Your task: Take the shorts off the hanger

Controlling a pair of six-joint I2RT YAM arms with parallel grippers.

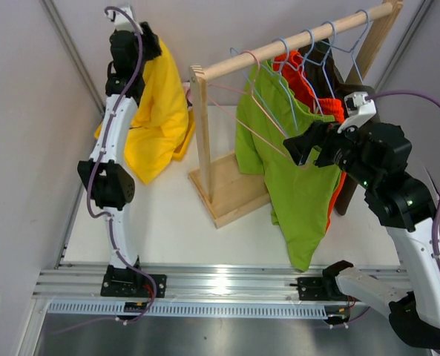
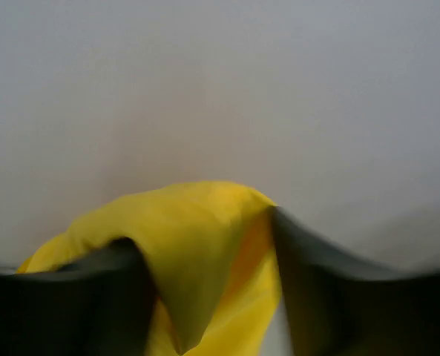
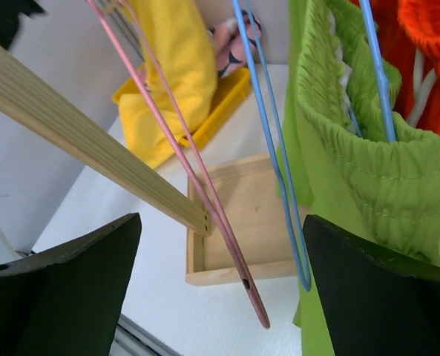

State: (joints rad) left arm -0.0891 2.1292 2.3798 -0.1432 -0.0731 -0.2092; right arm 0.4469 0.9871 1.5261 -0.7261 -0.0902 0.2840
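No text, label, brand or number is legible anywhere.

I count five pairs of shorts [image 1: 156, 111], five hangers [image 3: 236, 271], one wooden rack [image 1: 227, 65] and one yellow tray [image 3: 227, 104].

Upper left: loose shorts [image 1: 156, 111] hang from left gripper [image 1: 151, 43]. Centre: rack [image 1: 231, 196]. Upper right: hung shorts [image 1: 294, 185] on its rail [image 1: 294, 43].

We note yellow shorts [image 1: 156, 126] hanging off left gripper [image 1: 150, 41], far left; right gripper [image 1: 297, 150] at lime green shorts [image 1: 297, 200], right
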